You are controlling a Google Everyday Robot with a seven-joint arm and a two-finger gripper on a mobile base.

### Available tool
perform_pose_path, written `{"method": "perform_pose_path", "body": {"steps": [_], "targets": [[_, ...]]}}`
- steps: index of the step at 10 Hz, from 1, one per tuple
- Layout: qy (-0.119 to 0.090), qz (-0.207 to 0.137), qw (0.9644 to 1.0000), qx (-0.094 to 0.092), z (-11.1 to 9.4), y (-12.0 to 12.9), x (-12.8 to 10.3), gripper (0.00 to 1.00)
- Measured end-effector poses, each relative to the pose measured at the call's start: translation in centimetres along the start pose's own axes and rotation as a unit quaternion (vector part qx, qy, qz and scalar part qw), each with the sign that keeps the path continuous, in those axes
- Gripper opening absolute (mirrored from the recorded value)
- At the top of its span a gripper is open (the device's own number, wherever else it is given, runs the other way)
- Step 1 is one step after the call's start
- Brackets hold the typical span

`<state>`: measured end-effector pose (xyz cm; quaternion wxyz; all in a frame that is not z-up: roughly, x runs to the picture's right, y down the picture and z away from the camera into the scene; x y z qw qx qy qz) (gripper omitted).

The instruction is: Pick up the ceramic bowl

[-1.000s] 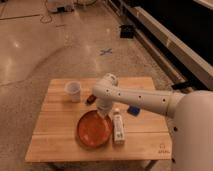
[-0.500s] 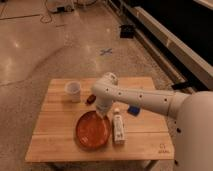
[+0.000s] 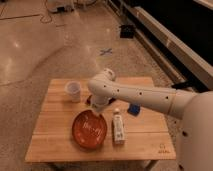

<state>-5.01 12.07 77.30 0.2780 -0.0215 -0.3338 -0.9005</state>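
Toward the desk's (image 3: 55, 145) front edge hung the ceramic bowl (image 3: 89, 131), a white bottle (image 3: 118, 130) just beside it. Directly behind the bowl hung the gripper (image 3: 97, 106); its fingers were shut on the bowl's rim. Near the far left corner stood a white cup (image 3: 73, 90).

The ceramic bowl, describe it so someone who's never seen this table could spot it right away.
Over the wooden table, look at the front middle, just below the gripper at the end of the white arm. The ceramic bowl hangs there, wide, shallow and glossy orange-red. It is far larger than the small white cup behind it and round, unlike the slim white bottle lying to its right.
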Motion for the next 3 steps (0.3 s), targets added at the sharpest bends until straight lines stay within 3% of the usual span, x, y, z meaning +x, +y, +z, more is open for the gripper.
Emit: {"method": "perform_pose_path", "body": {"steps": [3], "targets": [[0.016,-0.033,0.9992,0.014,-2.0,-1.2,0.8,0.0]]}}
